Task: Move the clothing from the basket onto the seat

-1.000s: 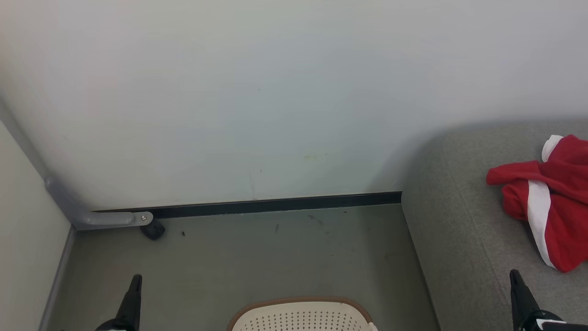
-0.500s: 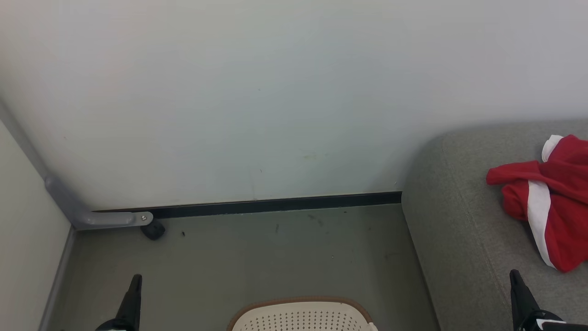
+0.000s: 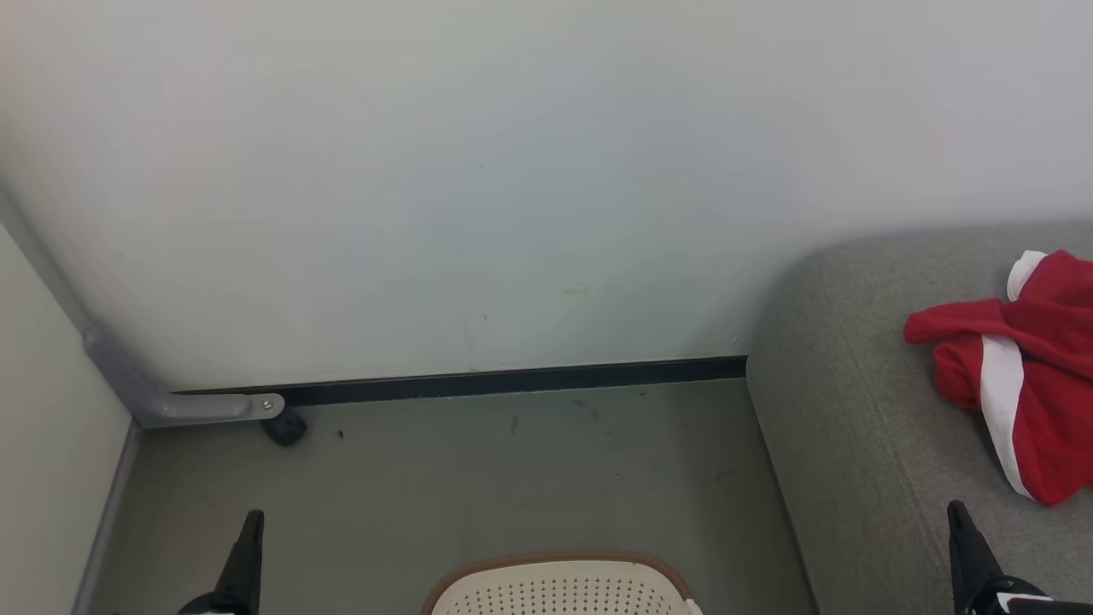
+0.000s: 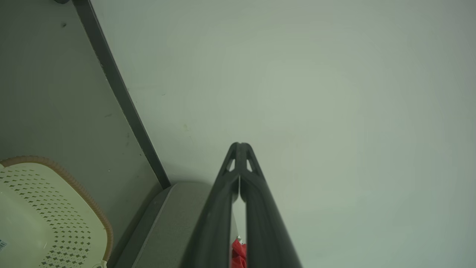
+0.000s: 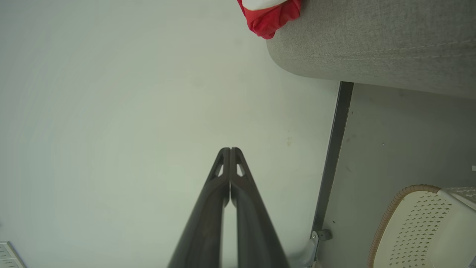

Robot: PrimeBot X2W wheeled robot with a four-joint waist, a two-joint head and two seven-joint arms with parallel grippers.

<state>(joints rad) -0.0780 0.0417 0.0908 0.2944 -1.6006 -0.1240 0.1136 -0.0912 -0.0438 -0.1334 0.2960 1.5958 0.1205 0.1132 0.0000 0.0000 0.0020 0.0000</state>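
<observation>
red white-striped clothing (image 3: 1020,376) crumpled on grey seat (image 3: 854,410), cream perforated basket (image 3: 559,589) on floor beside it

Head cam sits high, tilted down at the wall (image 3: 512,171) and floor (image 3: 512,478), with the left claw (image 3: 253,521) and right claw (image 3: 956,514) poking up at its bottom corners. Each wrist cam peers along its own claw straight at that wall. All three share the basket (image 3: 555,558) rim between the claws, plus the sofa (image 3: 854,410) corner.

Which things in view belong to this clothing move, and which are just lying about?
Job: clothing, lying on the seat; basket; left gripper, right gripper, both shut.
Just there: wall; black skirting; grey bar with a dark wheel; floor.
</observation>
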